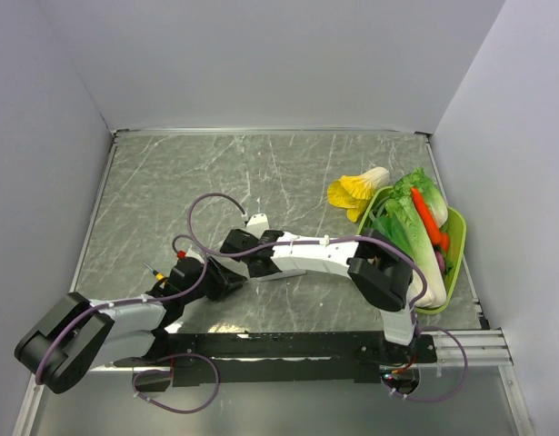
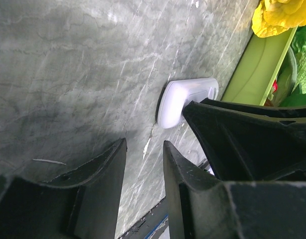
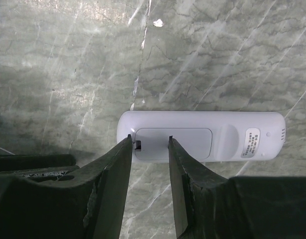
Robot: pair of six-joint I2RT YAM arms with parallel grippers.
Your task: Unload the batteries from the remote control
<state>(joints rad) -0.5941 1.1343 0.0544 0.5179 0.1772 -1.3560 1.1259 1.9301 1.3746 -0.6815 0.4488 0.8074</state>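
- The slim white plastic remote control (image 3: 200, 135) lies flat on the grey marbled table (image 1: 170, 182), left of centre and towards the near side. In the top view the right arm hides most of it.
- The right gripper (image 3: 150, 142) has its black fingers apart, straddling the left end of the greyish recess on the remote's back. It isn't clamped on anything.
- The left gripper (image 2: 144, 147) hangs just near-left of the remote with its fingers apart too and nothing between them.
- I can't spot the batteries in any view, and I can't tell if they're sitting in that recess or not.
- Biggest risk imo: nothing pins the remote down, so a push at that end could just skate it across the slick tabletop.
- If the tips come down off-line, they'd ride over the little dark latch instead of catching it.
- Both grippers are crowded close together, so a bump between them looks possible.
- Loose batteries are round, so they could roll off towards the table edge.
- Writing: a small pale sticker (image 3: 252, 143) near the remote's right end has tiny print that's too small to read. No brand is visible.
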